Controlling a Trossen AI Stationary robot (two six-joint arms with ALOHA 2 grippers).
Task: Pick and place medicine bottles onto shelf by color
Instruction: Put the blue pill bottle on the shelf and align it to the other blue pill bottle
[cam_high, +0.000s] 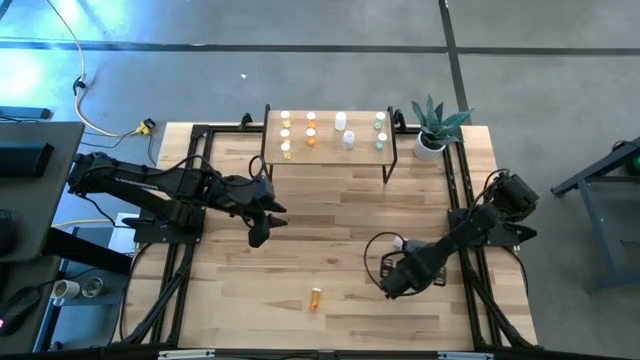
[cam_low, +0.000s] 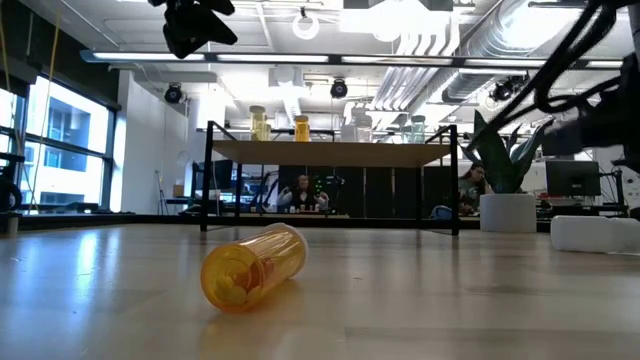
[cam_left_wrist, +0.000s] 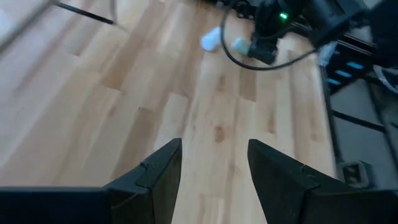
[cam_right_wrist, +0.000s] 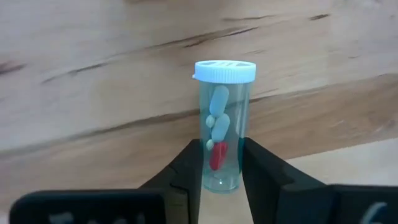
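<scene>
My right gripper (cam_high: 390, 288) (cam_right_wrist: 221, 149) is low over the table's near right part, shut on a clear greenish medicine bottle (cam_right_wrist: 221, 118) with a white cap and pills inside. My left gripper (cam_high: 260, 235) (cam_left_wrist: 214, 149) hangs open and empty above the table's left middle. An orange bottle (cam_high: 316, 298) (cam_low: 252, 266) lies on its side near the front edge. A white bottle (cam_high: 400, 243) (cam_left_wrist: 211, 39) lies beside the right arm. The shelf (cam_high: 330, 162) (cam_low: 330, 153) stands at the far middle, with several yellow, orange, white and greenish bottles upright on it. My right gripper pinches the clear greenish bottle's lower body (cam_right_wrist: 219, 163), near its bottom end, between its two fingers. The fingers point down across the bottle, and its capped end (cam_right_wrist: 225, 70) points away from them. Whether the bottle rests on the table, I cannot tell.
A potted plant (cam_high: 435, 125) stands at the far right beside the shelf. A black cable loop (cam_high: 378, 255) hangs by the right arm. Bare wood lies between the shelf and both grippers. People sit in the room behind the table (cam_low: 300, 192).
</scene>
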